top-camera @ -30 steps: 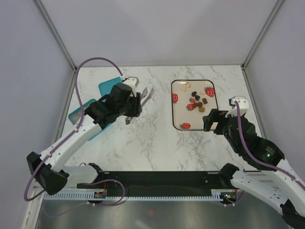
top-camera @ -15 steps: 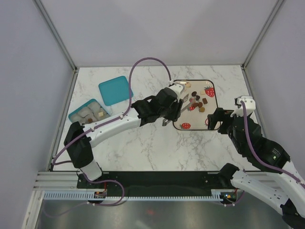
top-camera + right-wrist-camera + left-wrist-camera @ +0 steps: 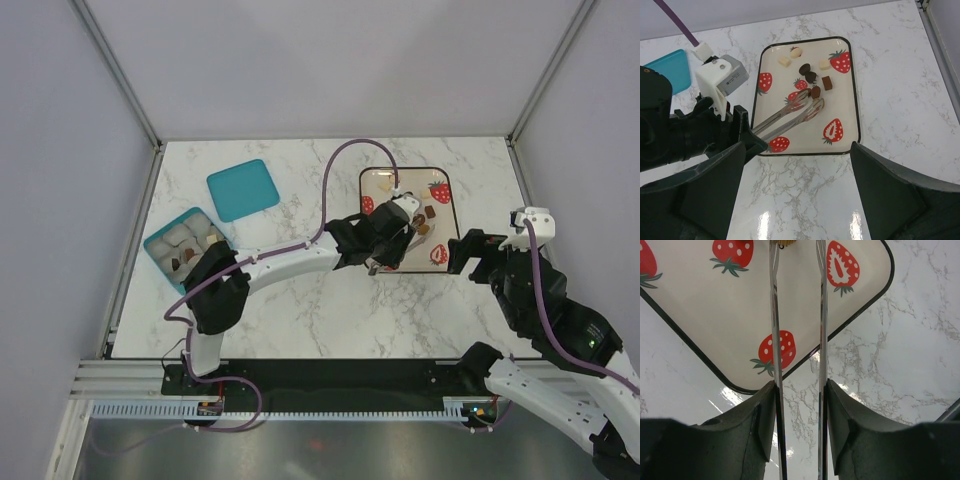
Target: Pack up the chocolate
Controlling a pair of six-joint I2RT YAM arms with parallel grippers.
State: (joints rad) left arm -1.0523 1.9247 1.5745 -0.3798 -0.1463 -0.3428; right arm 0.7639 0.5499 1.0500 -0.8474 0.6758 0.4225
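Swung across from the box (image 3: 160,250), left tool (image 3: 385,252) grips tongs (image 3: 774,315) pointing diagonally at chocolate (image 3: 811,76); right tool (image 3: 468,255) gapes.

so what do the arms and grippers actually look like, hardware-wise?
Both match. The left arm and right arm have white link shells with black joints. A purple cable runs along each, and a white box sits at each wrist. The left gripper and right gripper have chunky matte black fingers.

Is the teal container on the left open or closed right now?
Open. The container's lid lies flat beside it, and chocolate pieces show inside.
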